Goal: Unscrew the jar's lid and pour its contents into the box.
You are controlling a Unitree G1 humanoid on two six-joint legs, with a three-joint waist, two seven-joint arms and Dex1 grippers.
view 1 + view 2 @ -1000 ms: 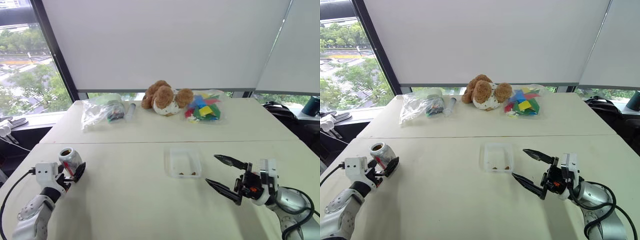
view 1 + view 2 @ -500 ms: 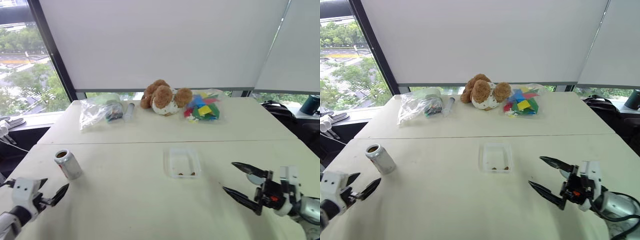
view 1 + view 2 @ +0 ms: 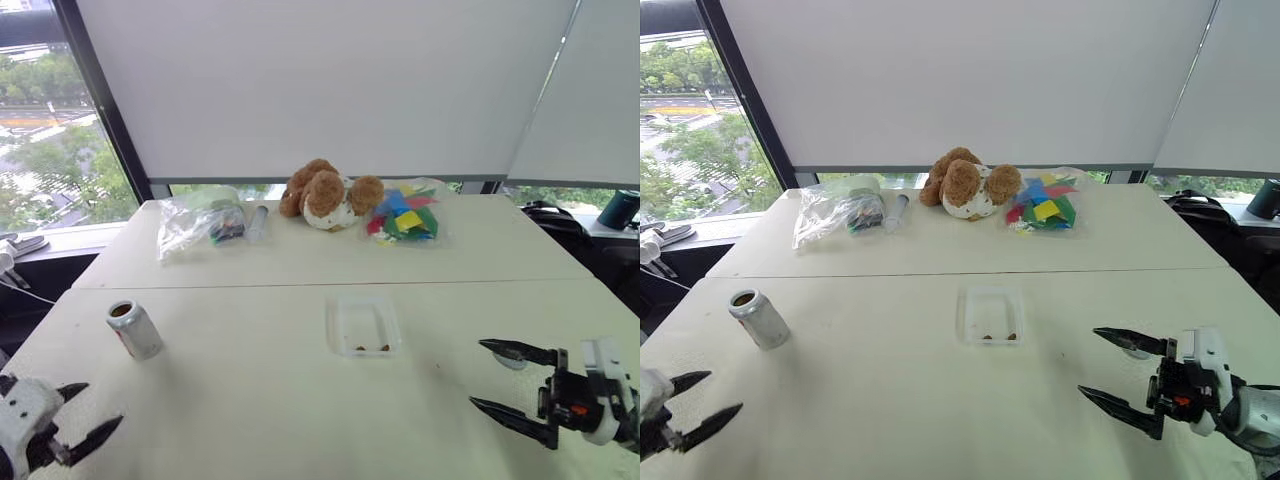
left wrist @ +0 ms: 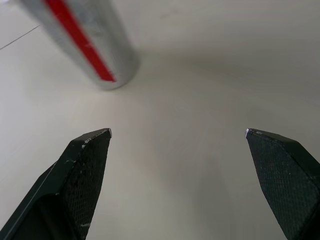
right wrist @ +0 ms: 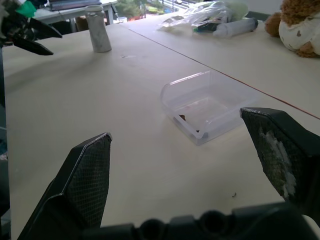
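The jar [image 3: 133, 329] stands lidless, apart from the left gripper [image 3: 88, 419]; its fingers gape empty. The right gripper [image 3: 508, 379], jaws wide, holds nothing; the box [image 3: 363, 325] lies beyond its fingertips.

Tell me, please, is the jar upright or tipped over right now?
Upright. The jar stands on its base on the table, open top facing up, with neither gripper touching it.

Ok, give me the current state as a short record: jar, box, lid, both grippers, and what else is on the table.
jar: upright on the table's left side, top open, not held
box: mid-table, a few brown bits at its near edge
lid: small grey round piece by the right gripper, possibly the lid
left gripper: open, empty, apart from the jar
right gripper: open, empty
far side: plush toy, two clear bags
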